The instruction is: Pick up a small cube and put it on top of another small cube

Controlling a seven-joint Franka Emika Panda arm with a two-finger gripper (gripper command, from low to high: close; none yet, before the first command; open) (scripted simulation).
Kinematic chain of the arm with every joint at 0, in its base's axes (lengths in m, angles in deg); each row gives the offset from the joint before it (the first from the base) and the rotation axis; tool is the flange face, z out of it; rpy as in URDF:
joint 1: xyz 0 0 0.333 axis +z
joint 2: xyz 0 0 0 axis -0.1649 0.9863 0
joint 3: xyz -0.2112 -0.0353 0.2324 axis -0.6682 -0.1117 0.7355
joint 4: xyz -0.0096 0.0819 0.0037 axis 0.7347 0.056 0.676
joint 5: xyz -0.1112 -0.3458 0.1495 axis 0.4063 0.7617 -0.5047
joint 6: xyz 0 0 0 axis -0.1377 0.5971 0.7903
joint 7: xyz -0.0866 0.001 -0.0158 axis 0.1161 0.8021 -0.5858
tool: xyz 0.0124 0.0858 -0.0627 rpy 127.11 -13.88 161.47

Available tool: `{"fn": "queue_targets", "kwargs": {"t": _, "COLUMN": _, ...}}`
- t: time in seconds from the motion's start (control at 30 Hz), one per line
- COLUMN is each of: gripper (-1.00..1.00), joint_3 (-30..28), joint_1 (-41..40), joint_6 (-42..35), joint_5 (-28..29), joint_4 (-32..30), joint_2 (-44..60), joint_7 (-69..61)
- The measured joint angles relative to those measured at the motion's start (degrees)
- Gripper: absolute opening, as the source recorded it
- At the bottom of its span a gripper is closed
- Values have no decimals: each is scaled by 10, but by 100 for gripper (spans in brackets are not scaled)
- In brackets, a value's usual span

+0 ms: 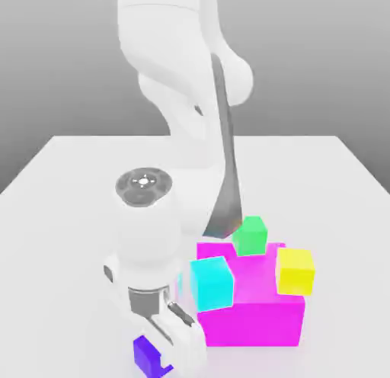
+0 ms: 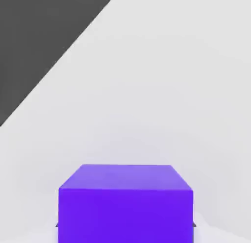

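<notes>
- One purple cube (image 1: 145, 352) sits on the bench (image 1: 68, 216) at about 7 o'clock from the magenta block (image 1: 255, 308) in the exterior view, near the front edge.
- Closed on the purple cube, jaws of the gripper (image 1: 158, 352) pointing down; a dark fingertip pad (image 1: 164, 365) pressed to the cube's side.
- Seen close in the hand view, the purple cube (image 2: 125, 203) square to the camera, resting flat on the pale bench (image 2: 171, 90).
- Judged step: grip just made, lift to come.
- Best lifted straight up, slowly, to keep the cube from twisting between the pads.
- Worth clearing the height of the cyan cube (image 1: 211, 283) before any sideways travel, as it stands at roughly 1 o'clock from the gripper, on top of the magenta block, at its left edge.
- Also near: a green cube (image 1: 250, 235) and a yellow cube (image 1: 295, 270) on or against the block, at 12 and 2 o'clock of its centre.
- Target cube not certain from these views; a level, centred set-down advised, with release only once the faces meet.
- No brands, labels or readable writing anywhere.
</notes>
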Motion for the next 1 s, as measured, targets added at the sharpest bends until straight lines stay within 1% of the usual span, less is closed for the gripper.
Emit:
{"fn": "queue_targets", "kwargs": {"t": 0.13, "gripper": -100, "joint_3": 8, "joint_1": -7, "joint_6": -60, "joint_5": -12, "joint_4": -14, "joint_2": -73, "joint_7": -11}}
{"fn": "queue_targets", "kwargs": {"t": 0.2, "gripper": -100, "joint_3": 7, "joint_1": -23, "joint_6": -79, "joint_5": -12, "joint_4": -3, "joint_2": -74, "joint_7": -44}}
{"fn": "queue_targets", "kwargs": {"t": 0.37, "gripper": -100, "joint_3": 54, "joint_1": -15, "joint_6": -146, "joint_5": -39, "joint_4": 8, "joint_2": -142, "joint_7": -148}}
{"fn": "queue_targets", "kwargs": {"t": 0.5, "gripper": -100, "joint_3": 92, "joint_1": 36, "joint_6": -208, "joint_5": -75, "joint_4": 1, "joint_2": -216, "joint_7": -222}}
{"fn": "queue_targets", "kwargs": {"t": 0.67, "gripper": -100, "joint_3": 128, "joint_1": 104, "joint_6": -281, "joint_5": -102, "joint_4": -38, "joint_2": -316, "joint_7": -238}}
{"fn": "queue_targets", "kwargs": {"t": 0.73, "gripper": -100, "joint_3": 152, "joint_1": 127, "joint_6": -295, "joint_5": -105, "joint_4": -56, "joint_2": -354, "joint_7": -224}}
{"fn": "queue_targets", "kwargs": {"t": 0.8, "gripper": -100, "joint_3": 165, "joint_1": 131, "joint_6": -269, "joint_5": -97, "joint_4": -71, "joint_2": -345, "joint_7": -211}}
{"fn": "queue_targets", "kwargs": {"t": 0.87, "gripper": -100, "joint_3": 171, "joint_1": 130, "joint_6": -226, "joint_5": -85, "joint_4": -85, "joint_2": -314, "joint_7": -200}}
{"fn": "queue_targets", "kwargs": {"t": 0.9, "gripper": 100, "joint_3": 173, "joint_1": 130, "joint_6": -203, "joint_5": -79, "joint_4": -91, "joint_2": -297, "joint_7": -195}}
{"fn": "queue_targets", "kwargs": {"t": 1.0, "gripper": 100, "joint_3": 173, "joint_1": 130, "joint_6": -203, "joint_5": -79, "joint_4": -91, "joint_2": -297, "joint_7": -195}}
